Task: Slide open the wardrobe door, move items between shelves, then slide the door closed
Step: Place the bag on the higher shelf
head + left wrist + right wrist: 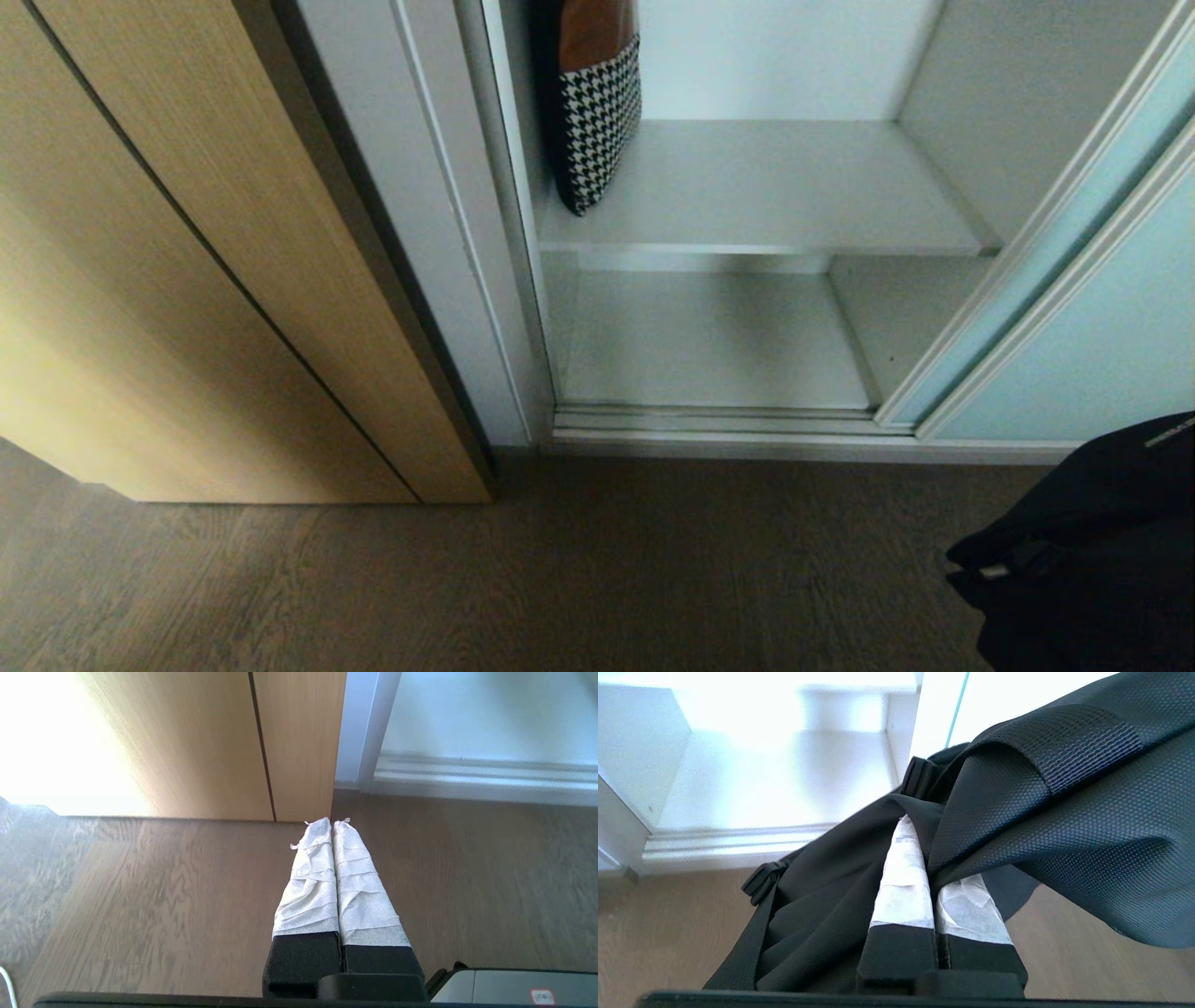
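Note:
The sliding wardrobe door (1102, 327), pale aqua glass in a silver frame, stands pushed to the right, so the shelves show. An upper shelf (766, 187) and a lower shelf (709, 345) are grey-white boards. The black fabric bag (1092, 551) hangs at the lower right, above the floor in front of the door. In the right wrist view my right gripper (930, 858) is shut on a fold of the bag (1064, 812), whose fabric drapes over one fingertip. My left gripper (332, 823) is shut on nothing and hangs over the floor near the room door's corner.
A light wood room door (187, 280) fills the left. A brown and houndstooth bag (597, 103) leans on the upper shelf's left end. The sliding door's floor track (728, 425) runs along the wardrobe's base. Dark wood floor (560, 579) lies in front.

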Controlling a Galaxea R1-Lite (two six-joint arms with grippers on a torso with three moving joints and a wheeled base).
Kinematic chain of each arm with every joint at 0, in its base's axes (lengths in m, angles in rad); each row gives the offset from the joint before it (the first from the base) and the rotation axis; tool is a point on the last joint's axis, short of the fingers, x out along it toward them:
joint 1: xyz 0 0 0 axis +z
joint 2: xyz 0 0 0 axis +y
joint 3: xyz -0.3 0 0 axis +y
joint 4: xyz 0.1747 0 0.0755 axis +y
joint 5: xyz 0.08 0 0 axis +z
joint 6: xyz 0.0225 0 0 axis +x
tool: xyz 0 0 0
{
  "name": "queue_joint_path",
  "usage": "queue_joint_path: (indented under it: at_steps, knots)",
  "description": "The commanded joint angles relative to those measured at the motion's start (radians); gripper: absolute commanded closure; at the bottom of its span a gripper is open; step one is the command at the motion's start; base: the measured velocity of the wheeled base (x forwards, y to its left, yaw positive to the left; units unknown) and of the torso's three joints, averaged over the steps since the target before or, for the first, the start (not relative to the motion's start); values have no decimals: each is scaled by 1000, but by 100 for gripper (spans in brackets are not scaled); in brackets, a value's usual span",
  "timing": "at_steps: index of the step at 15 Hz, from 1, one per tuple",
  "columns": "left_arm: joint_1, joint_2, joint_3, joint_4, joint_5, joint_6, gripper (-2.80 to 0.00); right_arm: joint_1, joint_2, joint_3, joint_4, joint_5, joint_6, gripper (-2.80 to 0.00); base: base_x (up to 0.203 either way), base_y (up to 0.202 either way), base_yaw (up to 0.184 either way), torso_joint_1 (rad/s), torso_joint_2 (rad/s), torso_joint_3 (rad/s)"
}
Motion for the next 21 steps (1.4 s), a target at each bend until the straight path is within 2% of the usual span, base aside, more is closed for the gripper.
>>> queue_joint_path:
  at_steps: [1, 7, 18, 21]
  knots:
    - [0, 2, 0, 0, 1, 1, 0, 0, 2, 0, 0, -1, -1, 0, 0, 0, 0, 2, 2, 202]
    - [0, 0, 0, -1, 1, 1, 0, 0, 2, 3, 0, 1, -1, 0, 0, 0, 0, 5, 2, 151]
    - [0, 0, 1, -3, 1, 3, 0, 0, 2, 2, 0, 1, -1, 0, 0, 0, 0, 1, 0, 3]
    - [0, 0, 1, -3, 1, 3, 0, 0, 2, 5, 0, 1, -1, 0, 166, 0, 2, 3, 4, 7]
